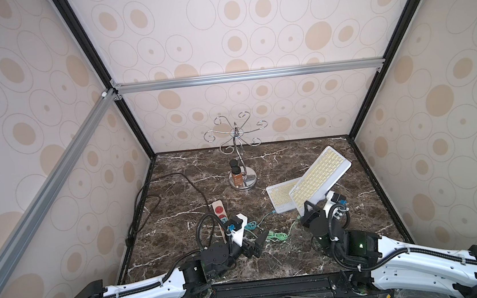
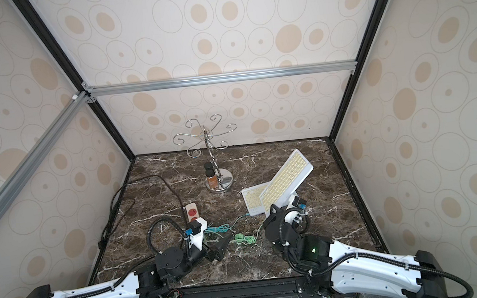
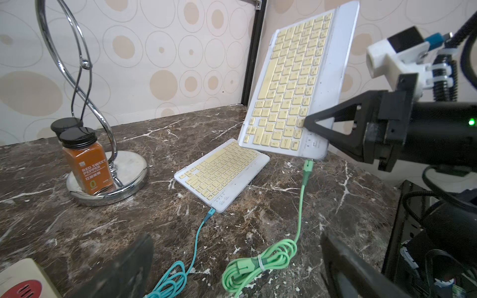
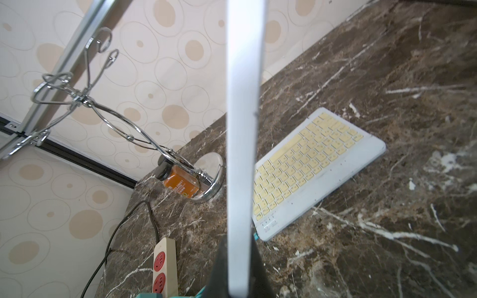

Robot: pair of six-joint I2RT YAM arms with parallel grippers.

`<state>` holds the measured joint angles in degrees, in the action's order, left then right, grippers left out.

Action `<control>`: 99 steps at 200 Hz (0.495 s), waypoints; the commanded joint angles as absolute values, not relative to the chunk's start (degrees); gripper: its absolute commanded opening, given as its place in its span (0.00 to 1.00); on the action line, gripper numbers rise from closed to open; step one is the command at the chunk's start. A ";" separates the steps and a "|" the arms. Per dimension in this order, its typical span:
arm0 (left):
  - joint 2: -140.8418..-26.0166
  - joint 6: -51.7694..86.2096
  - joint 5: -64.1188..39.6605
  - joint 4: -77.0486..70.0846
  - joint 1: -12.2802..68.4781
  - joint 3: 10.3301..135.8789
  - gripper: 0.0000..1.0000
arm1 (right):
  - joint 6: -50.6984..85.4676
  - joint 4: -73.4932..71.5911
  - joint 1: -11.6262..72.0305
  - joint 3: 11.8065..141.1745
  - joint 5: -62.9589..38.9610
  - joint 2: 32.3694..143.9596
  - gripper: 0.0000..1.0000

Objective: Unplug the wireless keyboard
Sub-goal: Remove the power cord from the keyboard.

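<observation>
On the dark marble table, the right gripper squeezes the lifted keyboard. Its green cable is not out yet. The left gripper hangs wide open nearby; next it should pinch the plug and pull.

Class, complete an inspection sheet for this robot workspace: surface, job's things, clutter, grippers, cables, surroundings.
Surface: dark marble tabletop, white-veined.
Job's things: raised keyboard tilted, lifted off the table; flat keyboard lying on the table.
Clutter: chrome hook stand with spice jar on its base; power strip.
Grippers: left gripper open, empty; right gripper shut on raised keyboard.
Cables: green cable plugged into raised keyboard; teal cable plugged into flat keyboard; black cord running to power strip.
Surroundings: patterned walls; aluminium rail.
</observation>
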<state>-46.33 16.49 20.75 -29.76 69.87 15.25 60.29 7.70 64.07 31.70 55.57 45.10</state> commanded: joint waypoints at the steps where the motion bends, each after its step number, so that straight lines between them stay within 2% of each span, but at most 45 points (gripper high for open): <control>1: -48.84 14.23 18.15 -35.71 70.13 14.94 1.00 | 44.22 0.14 64.20 36.30 59.48 43.17 0.00; 33: -57.23 15.20 18.26 -42.82 70.10 16.42 0.98 | 37.80 1.06 64.23 39.20 57.41 40.69 0.00; 54: -60.31 14.61 16.24 -45.31 70.07 20.06 0.93 | 33.46 -6.65 64.06 36.04 56.79 38.12 0.00; 62: -60.76 13.95 15.38 -47.11 70.12 20.31 0.94 | 29.91 -10.18 63.98 35.50 53.99 37.40 0.00; 72: -61.36 12.91 14.63 -49.44 70.13 20.16 0.97 | 28.98 -8.06 64.00 36.94 50.93 36.93 0.00; 99: -65.39 10.42 13.09 -49.61 70.07 23.68 0.96 | 30.39 -9.53 64.03 36.26 51.81 38.15 0.00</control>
